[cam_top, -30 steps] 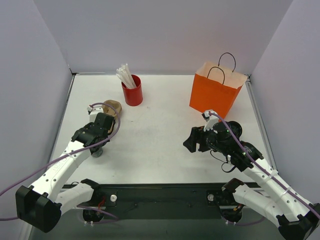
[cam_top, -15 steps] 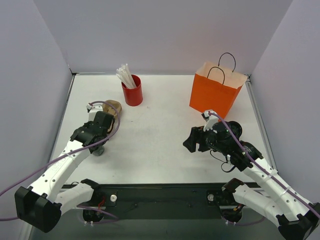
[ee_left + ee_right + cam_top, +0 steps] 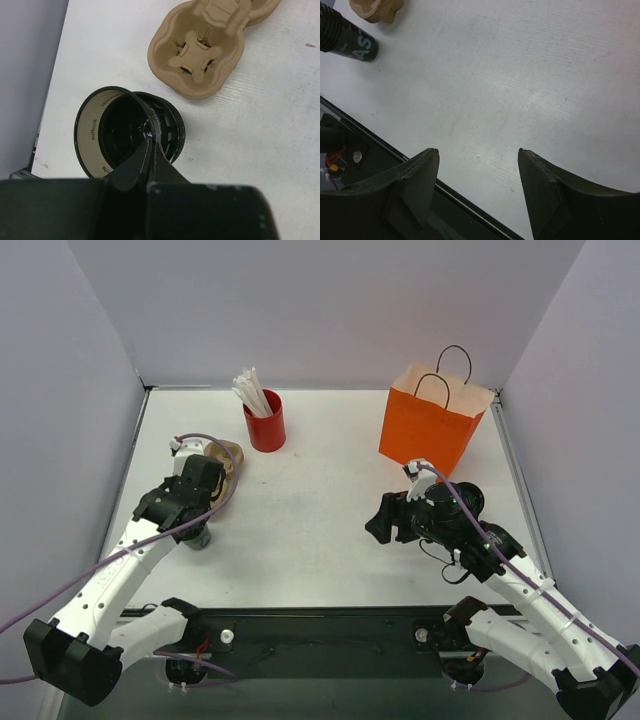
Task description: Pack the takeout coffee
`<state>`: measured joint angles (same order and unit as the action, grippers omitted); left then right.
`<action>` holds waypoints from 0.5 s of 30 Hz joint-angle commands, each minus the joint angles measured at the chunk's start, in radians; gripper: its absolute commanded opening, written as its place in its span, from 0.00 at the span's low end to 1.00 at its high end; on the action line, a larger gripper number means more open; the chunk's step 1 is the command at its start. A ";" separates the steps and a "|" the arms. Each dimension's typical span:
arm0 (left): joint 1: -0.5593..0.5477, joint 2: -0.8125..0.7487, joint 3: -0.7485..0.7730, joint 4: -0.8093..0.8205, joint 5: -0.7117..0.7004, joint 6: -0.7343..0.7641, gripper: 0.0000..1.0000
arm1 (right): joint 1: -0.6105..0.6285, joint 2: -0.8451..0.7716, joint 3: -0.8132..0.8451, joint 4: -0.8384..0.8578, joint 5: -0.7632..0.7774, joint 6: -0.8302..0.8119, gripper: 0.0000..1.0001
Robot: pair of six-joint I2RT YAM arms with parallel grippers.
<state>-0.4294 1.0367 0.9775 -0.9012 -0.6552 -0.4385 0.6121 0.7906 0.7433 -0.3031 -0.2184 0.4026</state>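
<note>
I'm at the pick-up step. My left end effector (image 3: 150,144) is closed tight, its tips pinched on the bare rim of a takeout coffee cup (image 3: 117,131). The cup is at the near-left of the table (image 3: 260,130), just beside the cardboard carrier (image 3: 200,60), whose visible socket is empty. The cup's base is off the table. Its long axis looks close to vertical, open mouth toward the wrist camera and base down. Next, I judge, it needs a further straight lift, a short carry over that socket and a base-first descent, kept upright so the thin rim grip doesn't let it swing. My right end effector (image 3: 477,154) hangs open and empty, near the orange bag (image 3: 430,430).
</note>
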 commanded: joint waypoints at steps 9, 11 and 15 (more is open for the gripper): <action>0.004 -0.029 0.207 -0.090 -0.035 0.076 0.00 | 0.003 -0.013 0.010 0.025 -0.013 0.008 0.65; 0.004 -0.029 0.246 -0.097 -0.031 0.087 0.00 | 0.002 -0.014 0.013 0.025 -0.012 0.010 0.65; 0.004 -0.018 0.311 -0.105 0.000 0.118 0.00 | 0.002 -0.024 0.021 0.025 -0.012 0.012 0.65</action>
<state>-0.4294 1.0275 1.1973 -0.9924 -0.6640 -0.3668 0.6121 0.7887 0.7433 -0.3027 -0.2184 0.4034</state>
